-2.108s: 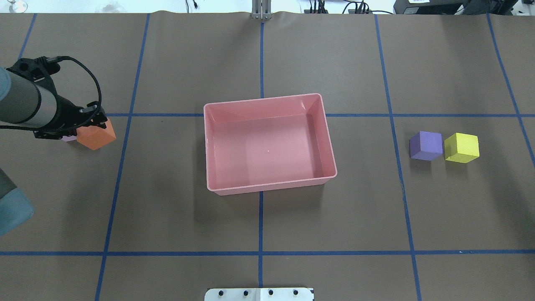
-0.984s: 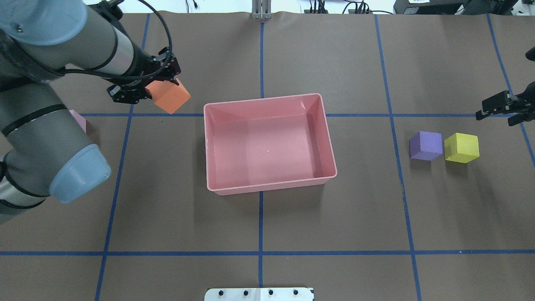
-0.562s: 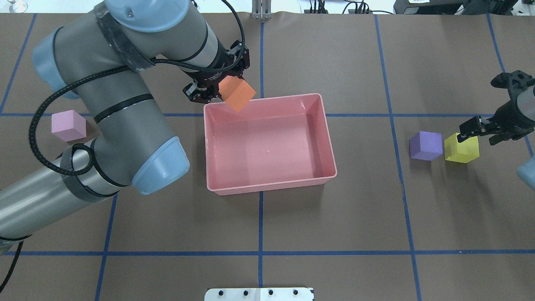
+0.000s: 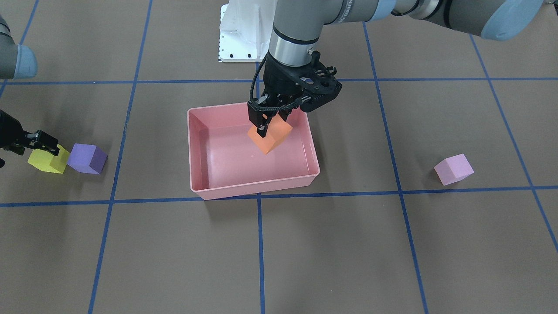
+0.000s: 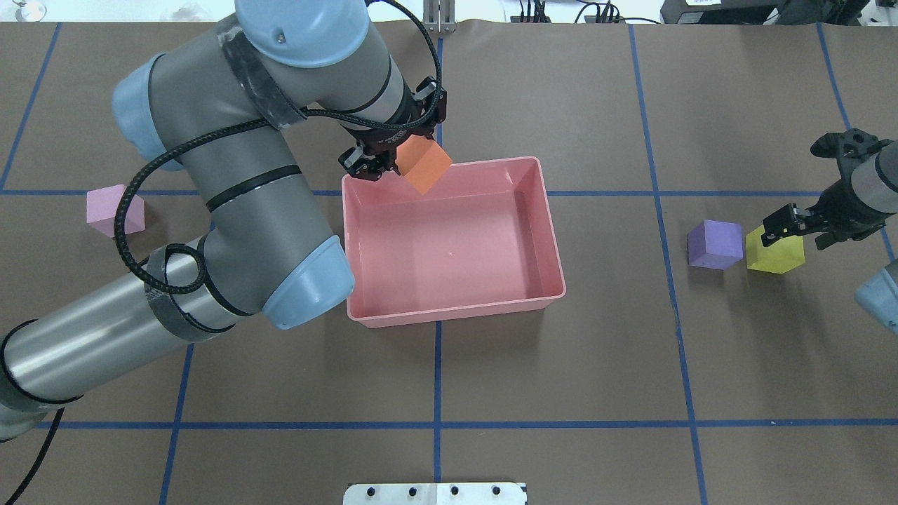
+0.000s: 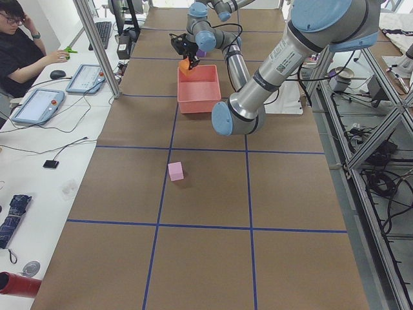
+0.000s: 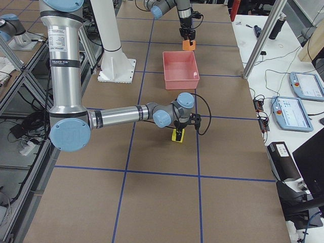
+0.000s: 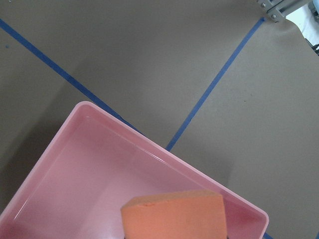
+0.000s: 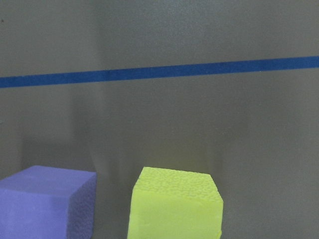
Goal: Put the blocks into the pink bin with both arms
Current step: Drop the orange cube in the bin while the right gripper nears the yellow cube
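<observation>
My left gripper [image 5: 400, 153] is shut on the orange block [image 5: 424, 167] and holds it tilted above the far left part of the pink bin [image 5: 456, 317]. The front view shows the block [image 4: 270, 135] hanging over the bin [image 4: 253, 188], and so does the left wrist view [image 8: 174, 216]. My right gripper [image 5: 800, 233] is open, just above the yellow block [image 5: 775, 254]. The purple block [image 5: 714, 244] sits beside the yellow one. The light pink block [image 5: 112, 210] lies alone at the far left.
The white pedestal base [image 4: 239, 35] stands at the robot's edge of the table. Blue tape lines cross the brown table cover. An operator [image 6: 19, 51] sits at a side desk with tablets, beyond the table's far edge.
My left arm carried the orange block from the table's left side rightward to above the bin's far left corner. My right arm came in and moved over the yellow block.
</observation>
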Controlling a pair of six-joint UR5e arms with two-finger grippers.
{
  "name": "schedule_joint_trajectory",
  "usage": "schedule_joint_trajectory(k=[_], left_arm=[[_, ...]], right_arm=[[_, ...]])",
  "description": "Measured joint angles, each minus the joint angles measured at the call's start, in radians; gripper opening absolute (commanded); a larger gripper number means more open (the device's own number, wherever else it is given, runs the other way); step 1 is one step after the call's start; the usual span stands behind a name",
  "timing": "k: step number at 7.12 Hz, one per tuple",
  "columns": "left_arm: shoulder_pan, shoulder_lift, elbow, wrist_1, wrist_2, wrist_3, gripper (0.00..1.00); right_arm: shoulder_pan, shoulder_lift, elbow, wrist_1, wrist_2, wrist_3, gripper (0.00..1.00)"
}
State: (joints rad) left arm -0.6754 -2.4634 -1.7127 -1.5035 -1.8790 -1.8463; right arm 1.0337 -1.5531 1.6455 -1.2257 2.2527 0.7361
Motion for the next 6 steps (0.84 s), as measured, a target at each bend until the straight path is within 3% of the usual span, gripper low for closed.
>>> schedule_joint_trajectory(k=[6], left_arm=[[0.015,0.002,0.019,-0.003,0.004,0.001,0.00]], right_arm=[[-0.028,0.017,-0.027,0.000,-0.005,-0.001,1.00]])
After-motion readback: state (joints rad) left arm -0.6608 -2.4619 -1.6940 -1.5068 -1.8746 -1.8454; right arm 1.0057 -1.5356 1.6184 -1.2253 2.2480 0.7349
